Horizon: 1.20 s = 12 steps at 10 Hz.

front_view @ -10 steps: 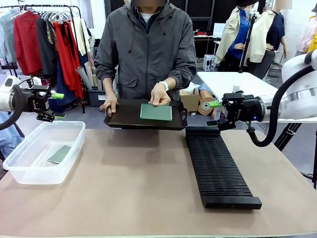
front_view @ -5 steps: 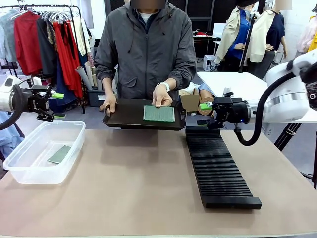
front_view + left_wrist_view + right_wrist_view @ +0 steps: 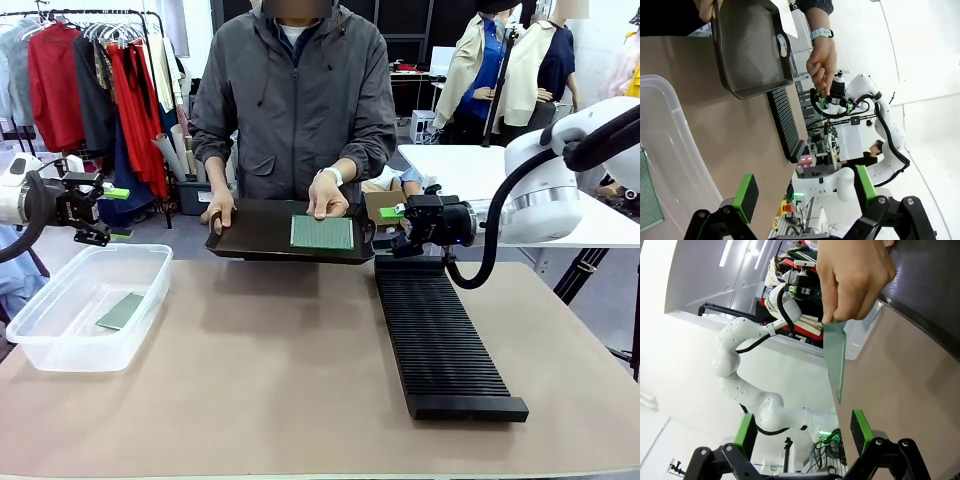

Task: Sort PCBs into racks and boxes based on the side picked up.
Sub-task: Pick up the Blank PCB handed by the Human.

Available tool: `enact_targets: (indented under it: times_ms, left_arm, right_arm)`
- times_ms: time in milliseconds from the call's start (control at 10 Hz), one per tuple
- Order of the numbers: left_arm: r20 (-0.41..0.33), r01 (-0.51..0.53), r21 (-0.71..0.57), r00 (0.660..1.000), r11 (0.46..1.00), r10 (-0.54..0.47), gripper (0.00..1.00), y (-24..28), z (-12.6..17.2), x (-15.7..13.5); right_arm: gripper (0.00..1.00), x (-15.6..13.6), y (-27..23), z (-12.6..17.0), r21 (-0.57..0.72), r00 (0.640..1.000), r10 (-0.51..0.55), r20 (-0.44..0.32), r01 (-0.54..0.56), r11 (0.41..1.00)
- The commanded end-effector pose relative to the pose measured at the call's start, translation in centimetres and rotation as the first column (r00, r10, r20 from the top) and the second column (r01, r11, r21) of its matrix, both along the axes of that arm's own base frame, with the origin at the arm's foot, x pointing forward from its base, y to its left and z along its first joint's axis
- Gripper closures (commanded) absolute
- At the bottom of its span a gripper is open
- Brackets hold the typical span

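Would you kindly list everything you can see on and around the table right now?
PCBs: two, green; one held by its edge over the tray, one lying in the tub.
tray: one, black, held at the table's far edge.
rack: one, black, slotted, on the table's right half.
tub: one, clear, on the table's left side.
table: one, tan.
person's hands: two; one on the tray's left end, one pinching the PCB.
left gripper: black with green pads, open, above the tub's far side.
right gripper: same colours, open, beside the tray's right end.
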<state>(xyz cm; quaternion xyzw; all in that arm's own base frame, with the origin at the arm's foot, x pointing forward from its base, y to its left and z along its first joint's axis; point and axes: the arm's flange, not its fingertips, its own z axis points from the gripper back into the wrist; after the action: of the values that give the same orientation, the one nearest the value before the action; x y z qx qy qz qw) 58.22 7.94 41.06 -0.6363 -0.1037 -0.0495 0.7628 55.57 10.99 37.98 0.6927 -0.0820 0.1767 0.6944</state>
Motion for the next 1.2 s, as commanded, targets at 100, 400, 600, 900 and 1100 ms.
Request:
enact_targets:
  times_ms: [100, 400, 600, 900, 1100]
  left_arm:
    - [-0.011, 0.002, 0.005, 1.0, 1.0, -0.002, 0.0, 0.0, 0.2, -0.2]
    - [-0.011, 0.002, 0.005, 1.0, 1.0, -0.002, 0.0, 0.0, 0.2, -0.2]
    - [-0.011, 0.002, 0.005, 1.0, 1.0, -0.002, 0.0, 0.0, 0.2, -0.2]
    - [-0.011, 0.002, 0.005, 1.0, 1.0, -0.002, 0.0, 0.0, 0.2, -0.2]
    - [-0.011, 0.002, 0.005, 1.0, 1.0, -0.002, 0.0, 0.0, 0.2, -0.2]
  right_arm:
    - [0.0, 1.1, 1.9, -0.1, 0.011, 0.997, -0.07, 0.024, 0.07, 0.998]
    - [0.0, 1.5, 3.5, -0.6, 0.014, 0.989, -0.144, 0.04, 0.143, 0.99]
    - [0.0, 1.9, 4.5, -0.8, 0.016, 0.986, -0.165, 0.037, 0.164, 0.986]
    - [0.0, 2.2, 5.5, -1.1, 0.017, 0.986, -0.167, 0.021, 0.167, 0.986]
    - [0.0, 2.5, 5.9, -1.3, 0.016, 0.986, -0.163, 0.016, 0.163, 0.987]
